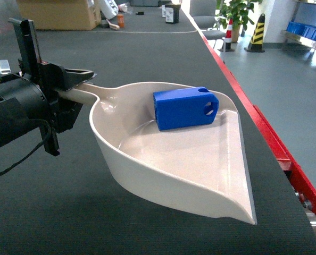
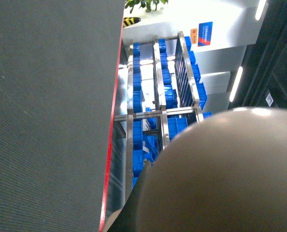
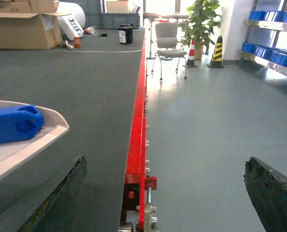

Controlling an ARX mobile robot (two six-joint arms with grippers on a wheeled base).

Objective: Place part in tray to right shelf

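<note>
The cream tray [image 1: 147, 159] is held above the dark belt, with its wide lip toward the near right. The blue part [image 1: 184, 109] lies inside against the back wall, its holed tab pointing right. My left gripper [image 1: 75, 87] is shut on the tray's handle at the left. The tray's underside [image 2: 230, 174] fills the lower right of the left wrist view. Beyond it, past the belt's red edge, stands the steel right shelf [image 2: 159, 108]. My right gripper [image 3: 165, 193] hangs open and empty over the red edge, to the right of the tray [image 3: 27, 142] and the part [image 3: 13, 124].
A red rail [image 1: 264, 127] runs along the belt's right side, with grey floor beyond it. Blue crates [image 2: 138, 92] fill the rack. At the belt's far end are a cardboard box [image 1: 57, 13] and small items. A chair [image 3: 168, 41], traffic cones [image 3: 218, 50] and a plant stand on the floor.
</note>
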